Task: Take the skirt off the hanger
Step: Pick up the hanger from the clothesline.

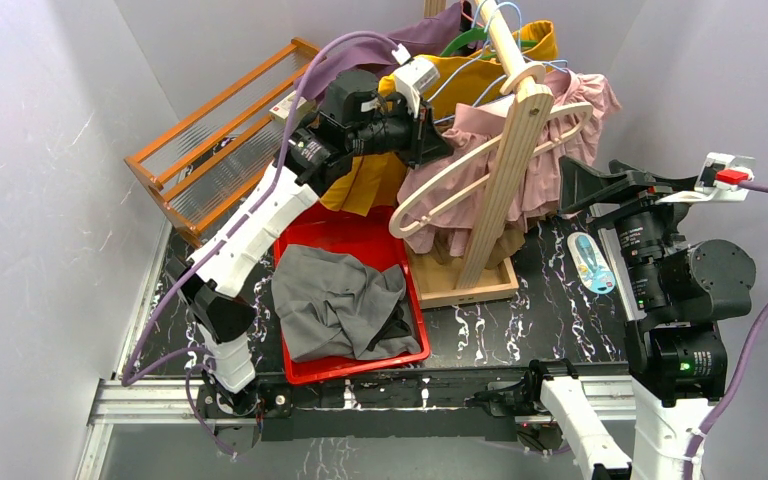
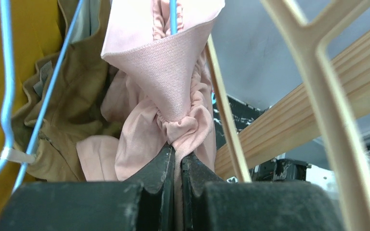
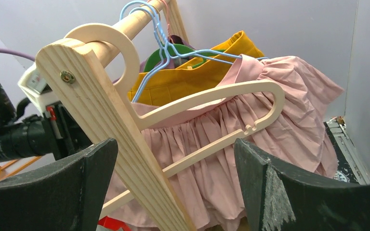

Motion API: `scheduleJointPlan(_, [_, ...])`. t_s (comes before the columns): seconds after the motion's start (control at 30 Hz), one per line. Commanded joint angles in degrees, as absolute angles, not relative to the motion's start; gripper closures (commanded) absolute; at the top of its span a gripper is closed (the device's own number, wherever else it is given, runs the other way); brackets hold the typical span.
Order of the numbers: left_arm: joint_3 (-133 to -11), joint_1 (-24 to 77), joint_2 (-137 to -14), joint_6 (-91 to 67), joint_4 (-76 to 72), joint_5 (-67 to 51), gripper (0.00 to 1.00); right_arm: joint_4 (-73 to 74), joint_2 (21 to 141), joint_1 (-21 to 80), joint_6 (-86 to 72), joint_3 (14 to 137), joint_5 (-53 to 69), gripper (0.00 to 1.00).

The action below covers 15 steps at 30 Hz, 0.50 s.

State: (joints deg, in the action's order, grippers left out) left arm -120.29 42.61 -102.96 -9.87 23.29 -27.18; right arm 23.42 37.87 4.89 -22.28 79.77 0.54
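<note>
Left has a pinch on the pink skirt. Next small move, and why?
Probably ease the left gripper down and away from the rack: it is shut on the waistband of the pink skirt, which hangs on the blue hanger, while the right gripper is open and apart.

I'm looking down from above and behind the arm bases onto the black marbled tabletop (image 1: 550,320). The left wrist camera is peering along the left gripper (image 2: 178,156), tight on the pink ruffled fabric skirt (image 2: 173,91) at its tips. The right wrist camera is gazing upward past the right gripper (image 3: 174,147) from farther back, sharing that skirt and the pale wooden rack post (image 3: 101,115).
</note>
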Motion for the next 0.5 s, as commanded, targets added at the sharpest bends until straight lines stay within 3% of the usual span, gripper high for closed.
scheduleJointPlan(0.0, [-128.74, 42.98, -103.3, -12.95, 20.15, -26.73, 1.0, 19.92, 37.53, 4.87, -21.7, 79.82, 0.0, 0.02])
scheduleJointPlan(0.23, [-138.8, 43.27, -110.19, -15.71, 19.89, -29.86, 1.0, 19.89, 37.71, 4.86, -21.71, 80.1, 0.41, 0.02])
scheduleJointPlan(0.47, [-133.78, 44.21, -109.62, -14.44, 19.77, -27.41, 1.0, 20.67, 37.53, 4.85, -21.26, 80.39, -0.11, 0.02])
